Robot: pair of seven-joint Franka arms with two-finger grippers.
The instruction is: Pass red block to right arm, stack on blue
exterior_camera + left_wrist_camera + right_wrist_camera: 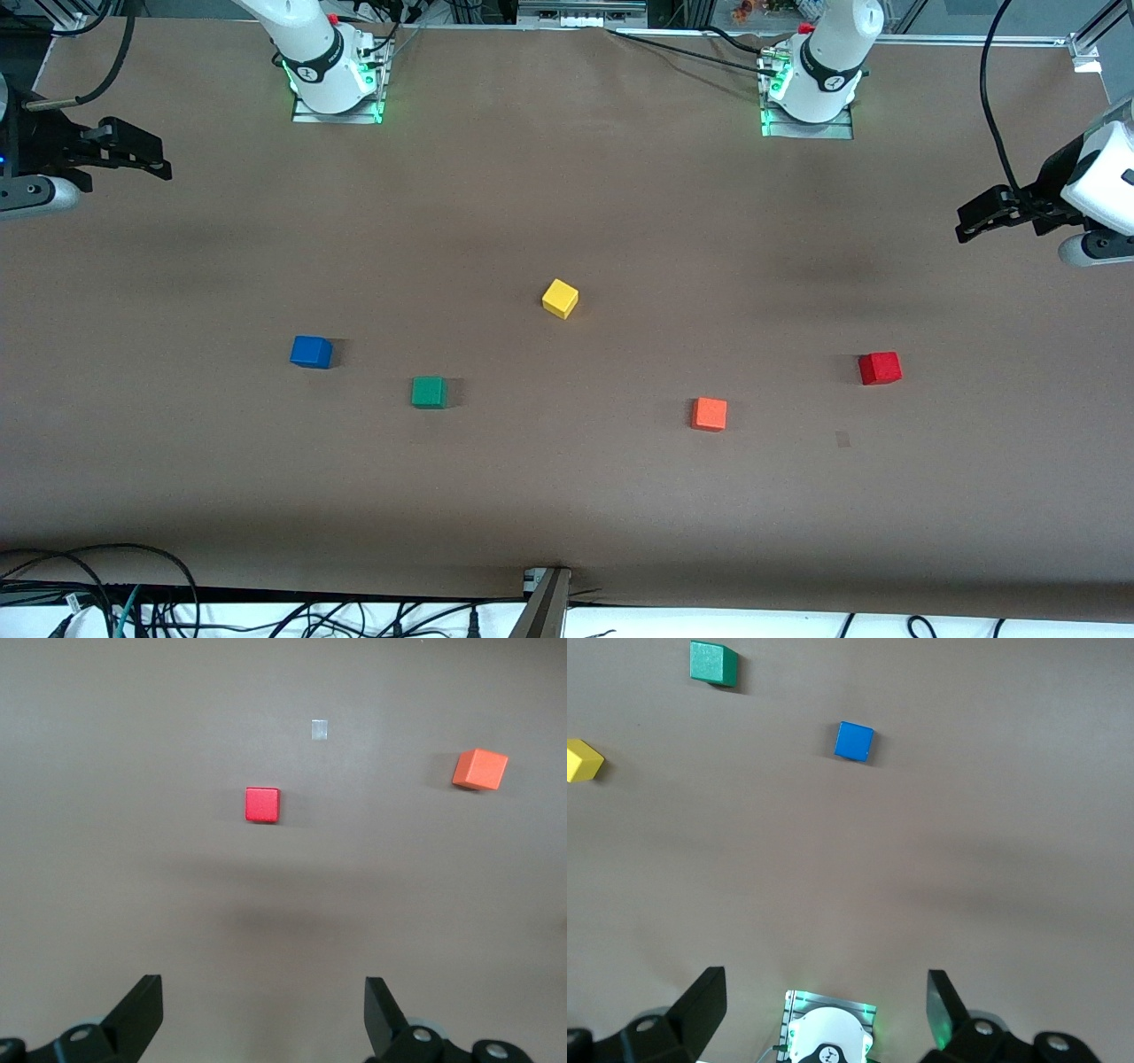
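Red block [880, 368] sits flat on the table [567, 496] at the left arm's end, untouched. Orange cube [709, 414] is nearest the front camera, then green cube [429, 392], then red, then blue block [311, 352], with yellow cube [560, 299] farthest out mid-table.

Left gripper [264, 1014] hangs in the air over the table edge at its own end, jaws spread wide, nothing in them. In the left wrist view the red block [262, 804] lies ahead of the fingers and roughly centred between them, well apart; the orange cube [479, 769] is off to one side, clear of the approach. Cube faces look about square to the jaw line (no long axis to worry about, so little wrist turn needed, I'd judge).

Right gripper [824, 1010] waits over the table edge at the right arm's end, also wide open and empty; its wrist view shows the blue block [854, 741] ahead, well apart.

Key relation: red is far closer to the left gripper than the right, blue the reverse. So left picks, hands over mid-table. Nothing started yet.
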